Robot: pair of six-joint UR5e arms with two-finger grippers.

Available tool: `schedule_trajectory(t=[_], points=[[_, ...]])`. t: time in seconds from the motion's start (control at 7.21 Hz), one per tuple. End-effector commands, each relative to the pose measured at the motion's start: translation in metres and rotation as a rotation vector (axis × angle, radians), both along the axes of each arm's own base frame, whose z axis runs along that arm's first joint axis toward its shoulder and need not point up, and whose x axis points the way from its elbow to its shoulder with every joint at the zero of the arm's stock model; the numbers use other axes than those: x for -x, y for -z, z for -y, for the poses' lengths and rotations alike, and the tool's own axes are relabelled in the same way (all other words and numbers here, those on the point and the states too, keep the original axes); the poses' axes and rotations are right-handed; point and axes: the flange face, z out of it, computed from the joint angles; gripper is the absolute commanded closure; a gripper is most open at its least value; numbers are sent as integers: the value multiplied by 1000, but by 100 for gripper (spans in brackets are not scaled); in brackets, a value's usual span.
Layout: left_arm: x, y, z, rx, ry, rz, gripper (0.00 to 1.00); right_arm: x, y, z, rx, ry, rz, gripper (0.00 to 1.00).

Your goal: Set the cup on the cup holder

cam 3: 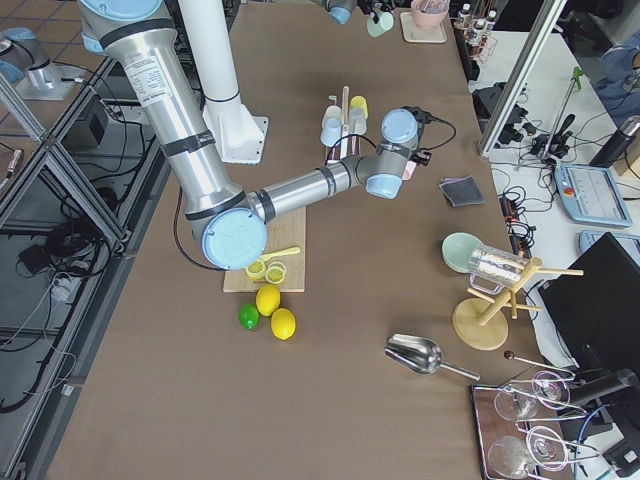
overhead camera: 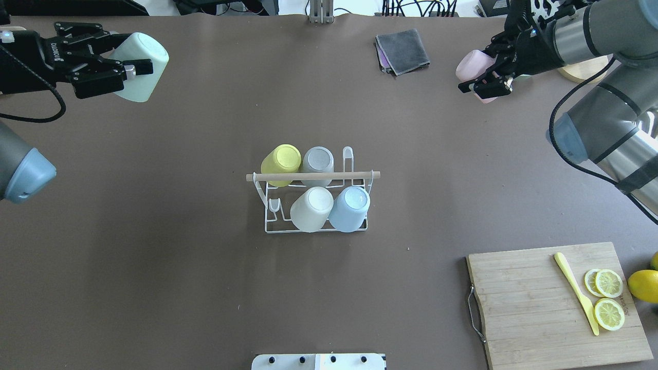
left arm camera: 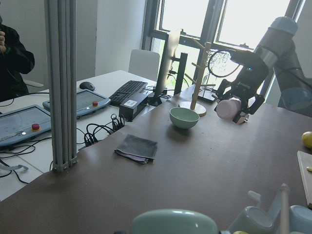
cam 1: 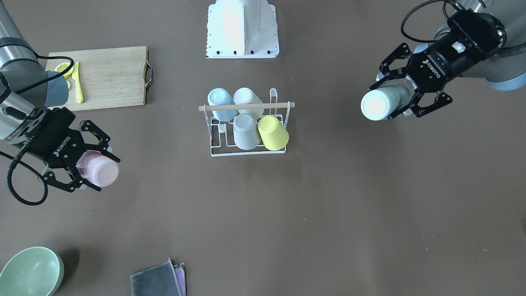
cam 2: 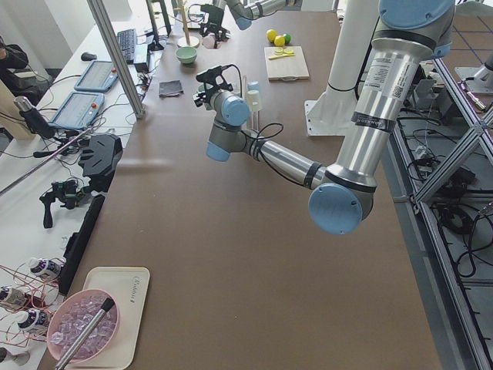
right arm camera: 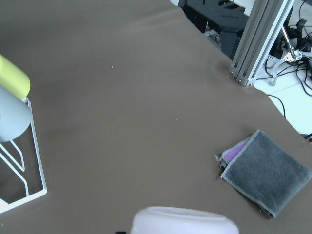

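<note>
The cup holder (overhead camera: 313,177), a white wire rack with a wooden rod on top, stands mid-table and also shows in the front view (cam 1: 246,107). On it sit a yellow cup (overhead camera: 280,162), a grey cup (overhead camera: 317,160), a cream cup (overhead camera: 311,208) and a blue cup (overhead camera: 349,208). Two prongs are bare (overhead camera: 348,154). My left gripper (overhead camera: 126,56) is shut on a mint cup (overhead camera: 146,56), held above the far left of the table. My right gripper (overhead camera: 480,69) is shut on a pink cup (overhead camera: 468,67), held above the far right.
A folded grey cloth (overhead camera: 403,50) lies at the far edge. A wooden cutting board (overhead camera: 540,308) with lemon slices and a yellow knife (overhead camera: 576,293) lies near right, with a lemon (overhead camera: 642,285) beside it. A green bowl (cam 1: 31,271) stands at the far right corner.
</note>
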Motion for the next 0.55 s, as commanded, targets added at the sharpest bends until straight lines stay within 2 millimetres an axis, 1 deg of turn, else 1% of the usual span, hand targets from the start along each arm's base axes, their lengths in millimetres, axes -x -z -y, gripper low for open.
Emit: schedule_trajectory(t=[0.0, 0.14, 0.28, 0.42], points=[[-60, 16, -36, 35, 89, -121, 100, -11, 16, -9, 29, -103, 188, 100], [-92, 26, -59, 67, 124, -183, 100, -14, 26, -14, 27, -103, 251, 100], [-114, 26, -80, 74, 148, -214, 100, -18, 29, -22, 1, -93, 313, 100], [-138, 24, -104, 56, 209, -228, 100, -12, 37, -32, 31, -62, 391, 100]])
